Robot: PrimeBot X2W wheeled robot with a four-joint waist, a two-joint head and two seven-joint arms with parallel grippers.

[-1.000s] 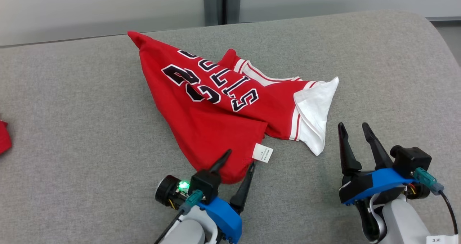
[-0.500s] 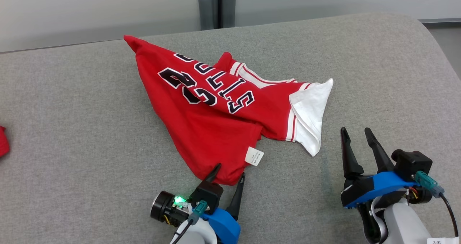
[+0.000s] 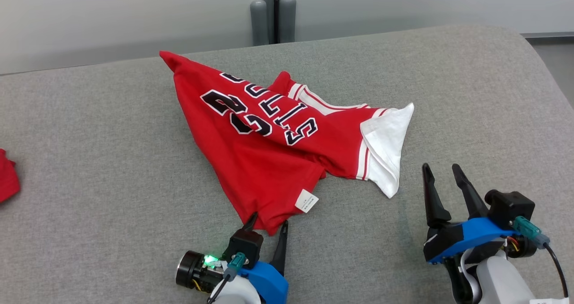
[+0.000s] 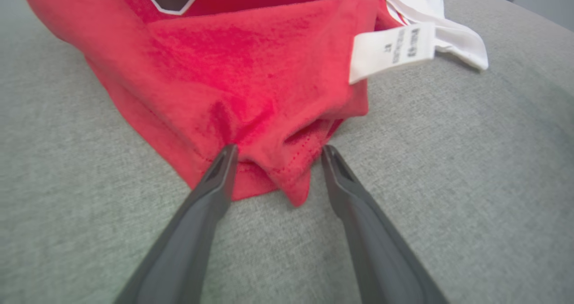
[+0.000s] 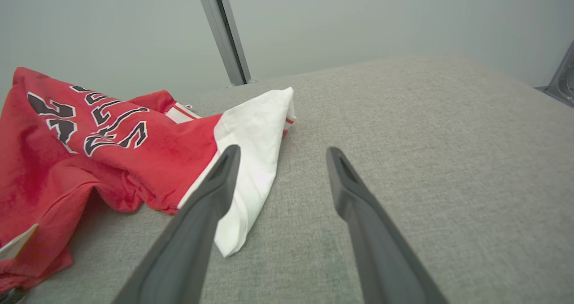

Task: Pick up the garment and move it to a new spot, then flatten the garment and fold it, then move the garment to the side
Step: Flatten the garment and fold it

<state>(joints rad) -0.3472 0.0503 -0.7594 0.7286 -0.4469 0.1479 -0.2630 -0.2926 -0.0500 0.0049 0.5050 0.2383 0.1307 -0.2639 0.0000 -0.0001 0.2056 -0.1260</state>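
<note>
1. Red basketball jersey [image 3: 269, 160] with black-and-white lettering is lying crumpled near the middle of the grey fabric-covered surface [image 3: 89, 129]. Its points reach the far edge and the near side.
2. Far left edge: a small scrap of some other red cloth [image 3: 8, 180], well apart from everything else.
3. Left gripper [image 3: 269, 219] sits at the jersey's nearest corner. Its two dark fingers are spread wide, and in the left wrist view that red hem corner lies right between the tips, so nothing is pinched. The left fingertip looks like it's touching the cloth, can't say for sure.
4. Just right of that corner, a little white rectangular care label [image 3: 306, 201] sticks out from the jersey's edge.
5. Further right, the jersey's white lining flap [image 3: 385, 147] is flipped out, pointing down toward the near side.
6. Right gripper [image 3: 440, 166] is just beside that white flap, not touching it. Its fingers are spread apart, with only grey surface between them.
</note>
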